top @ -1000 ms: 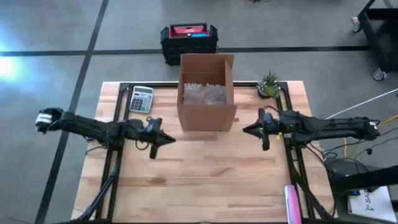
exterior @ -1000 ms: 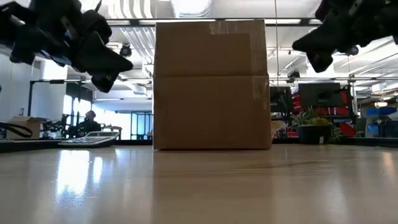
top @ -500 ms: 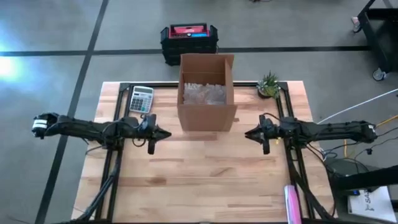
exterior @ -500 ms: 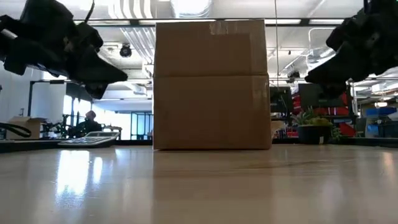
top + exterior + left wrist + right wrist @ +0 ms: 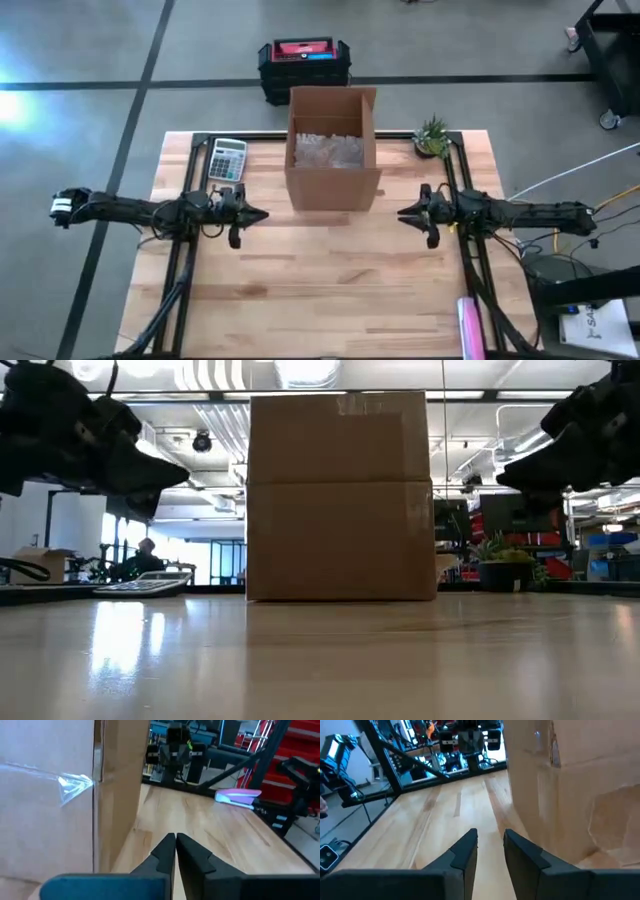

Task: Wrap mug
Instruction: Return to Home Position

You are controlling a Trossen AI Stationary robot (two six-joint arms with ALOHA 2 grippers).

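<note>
The open cardboard box [image 5: 333, 190] stands on the table [image 5: 330, 290] toward 12 o'clock from its middle. Crumpled bubble wrap [image 5: 328, 150] fills the inside; the mugs themselves cannot be made out under it. The left claw [image 5: 262, 214] hangs above the table at about 8 o'clock from the box, with its fingers pressed together and holding nothing. The right claw [image 5: 402, 214] hangs at about 4 o'clock from the box, parted by a narrow gap and also holding nothing. A calculator [image 5: 227, 158] lies at 9 o'clock from the box, and a small plant [image 5: 432, 137] stands at 3 o'clock.
</note>
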